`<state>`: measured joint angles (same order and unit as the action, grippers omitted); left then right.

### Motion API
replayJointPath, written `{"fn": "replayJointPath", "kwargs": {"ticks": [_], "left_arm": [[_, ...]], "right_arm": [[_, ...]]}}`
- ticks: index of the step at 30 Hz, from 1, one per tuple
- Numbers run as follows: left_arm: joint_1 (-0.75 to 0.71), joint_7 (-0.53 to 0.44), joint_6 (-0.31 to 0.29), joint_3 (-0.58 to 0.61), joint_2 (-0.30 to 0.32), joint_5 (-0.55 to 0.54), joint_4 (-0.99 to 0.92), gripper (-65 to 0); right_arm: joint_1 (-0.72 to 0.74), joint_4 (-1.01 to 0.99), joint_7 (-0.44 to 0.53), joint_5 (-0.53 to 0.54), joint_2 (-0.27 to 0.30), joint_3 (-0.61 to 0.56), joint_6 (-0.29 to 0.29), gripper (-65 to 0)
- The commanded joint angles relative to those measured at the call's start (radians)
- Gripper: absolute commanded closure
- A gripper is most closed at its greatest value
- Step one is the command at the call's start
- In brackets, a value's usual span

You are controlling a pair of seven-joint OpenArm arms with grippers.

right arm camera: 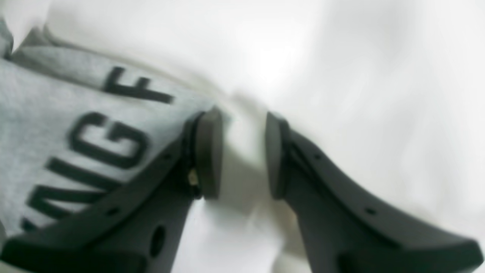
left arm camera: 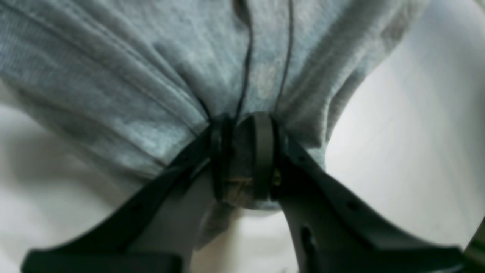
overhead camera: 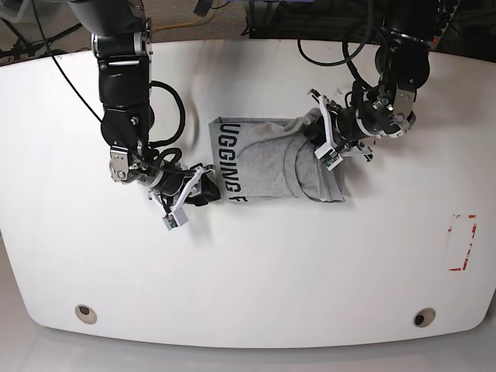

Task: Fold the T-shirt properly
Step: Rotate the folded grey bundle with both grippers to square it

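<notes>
The heather-grey T-shirt (overhead camera: pixel 271 167) lies partly folded at the middle of the white table (overhead camera: pixel 271 271), with black block lettering along its left side. My left gripper (overhead camera: pixel 319 139) is shut on a bunched fold of the shirt's right part; in the left wrist view the grey fabric (left arm camera: pixel 132 76) is pinched in the gripper (left arm camera: pixel 242 125) and fans out from it. My right gripper (overhead camera: pixel 205 190) is open at the shirt's lower left corner. In the right wrist view the lettered cloth (right arm camera: pixel 57 113) lies beside the left finger, and only white table shows within the gripper (right arm camera: pixel 240 125).
A red-outlined rectangle (overhead camera: pixel 463 242) is marked near the table's right edge. Two round fittings (overhead camera: pixel 83 312) (overhead camera: pixel 422 318) sit near the front edge. Cables (overhead camera: pixel 325 46) run along the back behind both arms.
</notes>
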<state>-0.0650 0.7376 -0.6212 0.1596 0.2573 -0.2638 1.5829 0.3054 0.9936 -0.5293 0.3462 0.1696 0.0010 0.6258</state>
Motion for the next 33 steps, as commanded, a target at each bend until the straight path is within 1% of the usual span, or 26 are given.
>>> {"fn": "replayJointPath", "kwargs": {"ticks": [1,4,5,7,10,12,15,17,19,20,21,24,26,29,33], "left_arm": [[0.021,0.018,-0.021,-0.005,0.056,0.022,-0.002,-9.3],[0.061,0.018,-0.077,-0.016,0.104,0.021,0.001,-9.0],[0.063,0.02,-0.077,-0.028,0.115,0.021,0.012,-9.0],[0.055,0.024,-0.077,-0.081,0.135,0.021,0.064,-9.0],[0.043,0.027,-0.077,-0.165,0.138,0.021,0.15,-9.2],[0.026,0.05,-0.077,-0.205,0.138,0.021,0.207,-9.3],[0.015,0.109,-0.077,-0.239,0.129,0.021,0.276,-9.3],[0.014,0.147,-0.077,-0.242,0.092,0.021,0.297,-9.3],[-0.002,0.161,-0.077,-0.243,0.069,0.021,0.3,-9.3],[-0.02,0.162,-0.077,-0.245,0.049,0.021,0.302,-9.3],[-0.029,0.162,-0.077,-0.243,0.033,0.021,0.304,-9.3],[-0.052,0.162,-0.077,-0.24,-0.026,0.024,0.302,-9.3],[-0.062,0.162,-0.077,-0.239,-0.079,0.028,0.3,-9.3],[-0.075,0.162,-0.077,-0.239,-0.134,0.028,0.302,-9.3],[-0.078,0.162,-0.077,-0.239,-0.166,0.028,0.3,-9.3]], "right_arm": [[0.001,0.017,-0.012,0.0,0.023,0.003,-0.002,-17.6],[-0.039,0.09,-0.021,0.007,0.043,0.003,-0.002,-17.6],[-0.051,0.121,-0.032,0.007,0.044,0.003,-0.004,-17.6],[-0.079,0.222,-0.091,0.009,0.051,0.004,-0.005,-17.6],[-0.102,0.37,-0.194,0.009,0.043,0.007,-0.005,-17.6],[-0.119,0.466,-0.248,0.009,0.04,0.006,-0.007,-17.6],[-0.128,0.578,-0.331,0.007,0.002,0.003,-0.007,-17.8],[-0.127,0.64,-0.389,0.009,-0.038,0.003,-0.004,-17.8],[-0.125,0.666,-0.423,0.009,-0.069,0.003,-0.002,-17.8],[-0.125,0.674,-0.443,0.011,-0.104,0.003,-0.002,-17.8],[-0.125,0.674,-0.45,0.011,-0.127,0.003,-0.001,-17.8],[-0.13,0.652,-0.45,0.012,-0.176,-0.011,-0.001,-17.9],[-0.133,0.631,-0.449,0.011,-0.215,-0.049,-0.001,-17.9],[-0.133,0.601,-0.449,0.009,-0.25,-0.092,-0.001,-17.6],[-0.131,0.558,-0.447,0.009,-0.288,-0.114,-0.001,-17.8]]}}
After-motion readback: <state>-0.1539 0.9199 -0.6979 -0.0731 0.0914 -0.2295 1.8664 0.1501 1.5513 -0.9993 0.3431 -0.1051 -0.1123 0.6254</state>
